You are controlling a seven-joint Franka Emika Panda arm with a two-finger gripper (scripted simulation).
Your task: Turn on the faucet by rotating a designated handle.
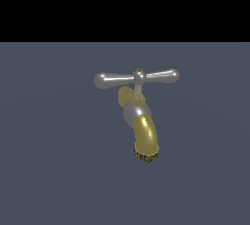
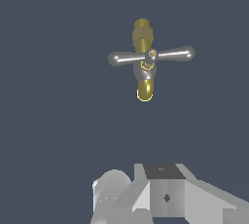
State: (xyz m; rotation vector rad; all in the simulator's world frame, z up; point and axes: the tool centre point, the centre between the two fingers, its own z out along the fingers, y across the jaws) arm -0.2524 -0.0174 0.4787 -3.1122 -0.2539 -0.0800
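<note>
Judging from both views, the task is reckoned to be at its very start: nothing has been touched, and the approach, the contact with the handle and the whole rotation are left to be done.

A dark grey-blue surface [image 1: 49, 180] fills the lower three quarters of the exterior view, with a plain black band across the top of the frame. On that surface, a little right of the frame's centre, the faucet [image 1: 134, 114] is seen, with its silver-grey body and its brass-gold spout [image 1: 146, 138] curving down toward the lower centre, ending in a ribbed rim. Across its top the handle [image 1: 136, 78] is laid almost level, one rounded arm reaching toward the exterior view's left and the other toward the exterior view's right, joined at a ball hub topped by a tiny gold cap.

No arm is shown in the exterior view. In the wrist view, pale grey blocky parts of the robot hand are seen at the frame's lower edge, well apart from the faucet, which sits in the upper centre of that frame. The gripper's fingertips are not shown, so whether it is released or clenched cannot be told; nothing is seen to be grasped.

No brand, label or writing can be read anywhere in either view.
</note>
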